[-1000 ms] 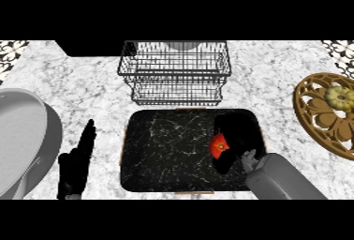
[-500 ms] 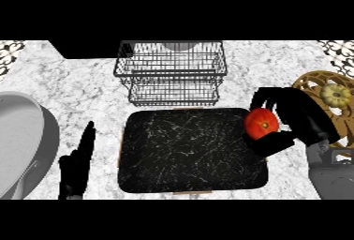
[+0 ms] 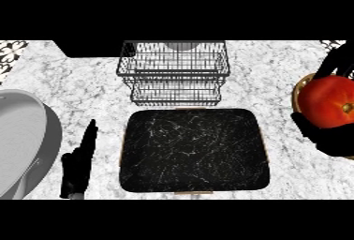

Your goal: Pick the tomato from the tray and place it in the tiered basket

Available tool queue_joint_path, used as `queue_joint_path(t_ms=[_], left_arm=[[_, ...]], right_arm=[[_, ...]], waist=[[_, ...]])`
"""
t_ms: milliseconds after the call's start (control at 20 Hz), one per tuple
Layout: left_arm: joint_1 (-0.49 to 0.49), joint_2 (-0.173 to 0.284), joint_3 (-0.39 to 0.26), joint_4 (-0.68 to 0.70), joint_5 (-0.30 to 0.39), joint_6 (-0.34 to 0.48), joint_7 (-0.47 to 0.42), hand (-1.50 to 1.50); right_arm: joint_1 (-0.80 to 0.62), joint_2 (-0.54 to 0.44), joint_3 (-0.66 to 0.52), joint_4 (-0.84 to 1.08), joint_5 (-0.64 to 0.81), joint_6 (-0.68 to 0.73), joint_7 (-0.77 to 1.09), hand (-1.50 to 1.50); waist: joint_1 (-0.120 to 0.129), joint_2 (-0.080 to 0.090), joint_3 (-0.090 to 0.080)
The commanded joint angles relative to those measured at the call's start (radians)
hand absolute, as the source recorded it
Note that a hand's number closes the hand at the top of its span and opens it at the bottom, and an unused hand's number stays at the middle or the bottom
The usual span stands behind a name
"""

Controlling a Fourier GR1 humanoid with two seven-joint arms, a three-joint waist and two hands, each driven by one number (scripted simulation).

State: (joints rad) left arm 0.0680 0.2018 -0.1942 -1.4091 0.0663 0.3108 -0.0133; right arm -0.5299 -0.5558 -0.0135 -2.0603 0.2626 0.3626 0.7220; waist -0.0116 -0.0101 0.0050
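- At about 8 o'clock, close to the lower edge, the left hand rests edge-on with its fingers straight and pointing toward 12 o'clock. It holds nothing.
- Just beside it, toward 9 o'clock, the curved rim of a large grey bowl runs off the left edge.
- In the middle sits the tray, a dark square with rounded corners and pale marbled veining, lying flat on the white marbled counter. Nothing lies on it.
- At 3 o'clock, against the right edge, the right hand is curled round the tomato. Dark fingers show both above and below the fruit, so it is held off the tray and well to the tray's right.
- The tomato is red, with a small pale spot on its right side. It fills much of the hand and hides the palm.
- Behind the right hand, a sliver of a brown round dish shows at the tomato's left edge.
- At 12 o'clock, just beyond the tray's far edge, stands the tiered basket, black wire with two levels visible. Whether anything lies in it cannot be told.
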Motion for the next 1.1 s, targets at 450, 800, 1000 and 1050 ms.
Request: queue_joint_path(t_ms=[450,800,1000,1050], left_arm=[[0.018,-0.006,-0.012,-0.065,-0.029,-0.016,0.1,0.0],[-0.013,-0.027,0.035,0.072,-0.003,-0.062,-0.007,0.0],[0.049,-0.034,-0.02,-0.01,-0.06,-0.024,0.026,0.0],[0.01,-0.027,0.025,0.039,-0.026,-0.053,-0.004,0.0]], right_arm=[[-0.463,0.091,0.066,0.237,0.052,0.007,0.249,1.5],[-0.536,0.173,0.08,0.517,0.154,-0.072,0.081,1.5],[-0.53,0.246,0.158,0.641,0.224,-0.128,-0.024,1.5],[-0.578,0.234,0.129,0.697,0.204,-0.099,-0.042,1.5]], waist=[[0.03,0.01,-0.006],[0.025,0.014,-0.006],[0.037,0.015,-0.005],[0.031,0.015,-0.006]])
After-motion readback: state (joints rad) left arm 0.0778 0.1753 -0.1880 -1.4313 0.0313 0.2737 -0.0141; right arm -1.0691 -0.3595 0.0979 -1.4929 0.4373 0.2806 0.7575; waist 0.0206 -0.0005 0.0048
